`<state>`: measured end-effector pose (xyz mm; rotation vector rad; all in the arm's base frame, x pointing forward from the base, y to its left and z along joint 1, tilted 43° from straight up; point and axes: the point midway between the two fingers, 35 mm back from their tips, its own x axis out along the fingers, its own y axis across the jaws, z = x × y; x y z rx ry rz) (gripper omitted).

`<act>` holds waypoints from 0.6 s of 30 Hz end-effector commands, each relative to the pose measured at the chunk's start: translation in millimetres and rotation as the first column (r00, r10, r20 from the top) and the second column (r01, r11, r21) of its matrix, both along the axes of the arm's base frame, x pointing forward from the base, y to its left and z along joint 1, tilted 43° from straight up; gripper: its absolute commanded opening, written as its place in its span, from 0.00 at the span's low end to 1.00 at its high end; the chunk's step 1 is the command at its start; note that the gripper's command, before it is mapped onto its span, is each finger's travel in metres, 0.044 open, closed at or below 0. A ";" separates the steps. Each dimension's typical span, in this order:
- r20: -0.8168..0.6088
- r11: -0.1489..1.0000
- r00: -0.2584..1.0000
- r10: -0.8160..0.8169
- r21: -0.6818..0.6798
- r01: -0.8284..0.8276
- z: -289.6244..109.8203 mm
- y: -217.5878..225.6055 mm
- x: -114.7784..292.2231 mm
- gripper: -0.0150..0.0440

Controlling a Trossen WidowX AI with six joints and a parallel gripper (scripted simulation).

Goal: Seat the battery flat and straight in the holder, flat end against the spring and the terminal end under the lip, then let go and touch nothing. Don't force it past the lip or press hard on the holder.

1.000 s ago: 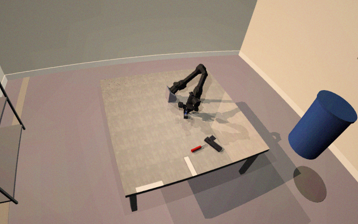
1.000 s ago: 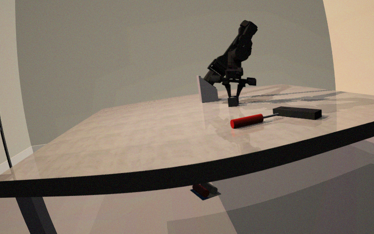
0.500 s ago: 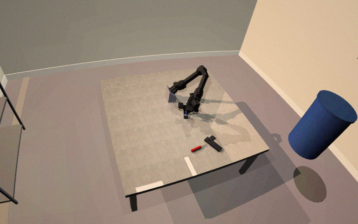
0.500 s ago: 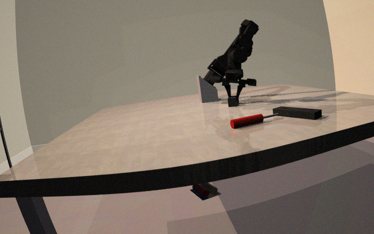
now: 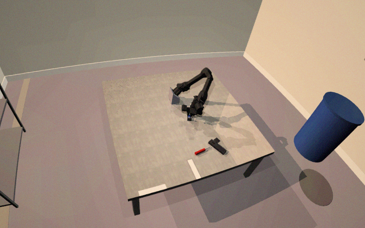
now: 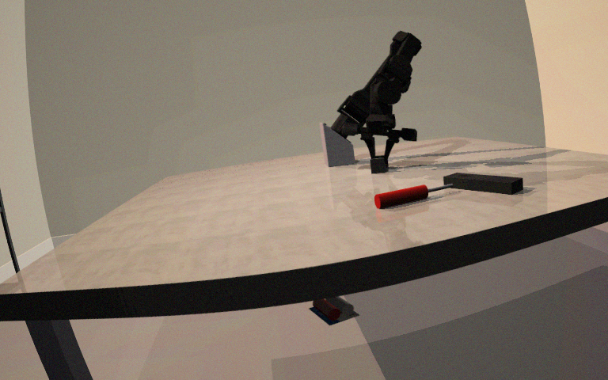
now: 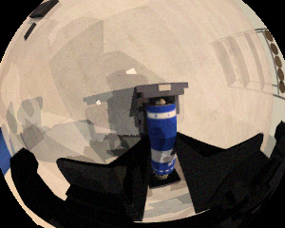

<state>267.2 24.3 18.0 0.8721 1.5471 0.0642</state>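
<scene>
On the near part of the surface (image 5: 139,135), two white strips lie by the front edge: one (image 5: 152,189) at the corner, one (image 5: 194,168) further in. Behind them, a red-handled screwdriver (image 6: 400,195) lies flat, its shaft pointing toward a flat black block (image 6: 482,182) just beside it.

Further back, the claw (image 6: 378,157) points downward and pinches the battery (image 7: 161,135), a blue cylinder with white bands. In the wrist view, the battery lies lengthwise between the two dark fingers, over the dark holder (image 7: 161,90) whose far end wall shows beyond the battery's far tip. Whether the battery is fully seated cannot be told. In the exterior view, the holder appears as a small dark block resting on the surface directly under the claw.

Behind the claw, the arm (image 5: 204,84) folds upward and back down to a grey wedge-shaped base (image 6: 336,148).

Off the surface, a blue barrel (image 5: 327,127) stands tilted by the right wall, and a shelf rack (image 5: 2,84) stands at the left.
</scene>
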 end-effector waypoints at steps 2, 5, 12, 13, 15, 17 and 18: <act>-0.002 1.000 1.000 0.007 0.006 -0.007 -0.3 -1.2 4.3 0.38; -0.003 1.000 1.000 0.008 0.005 -0.008 -0.8 -2.3 6.7 0.38; -0.004 1.000 1.000 0.008 0.003 -0.008 -1.2 -3.2 8.7 0.38; -0.004 1.000 1.000 0.008 0.003 -0.008 -1.2 -3.2 8.7 0.38; -0.004 1.000 1.000 0.008 0.003 -0.008 -1.2 -3.2 8.7 0.38; -0.004 1.000 1.000 0.008 0.003 -0.008 -1.2 -3.2 8.7 0.38; -0.004 1.000 1.000 0.008 0.003 -0.008 -1.2 -3.2 8.7 0.38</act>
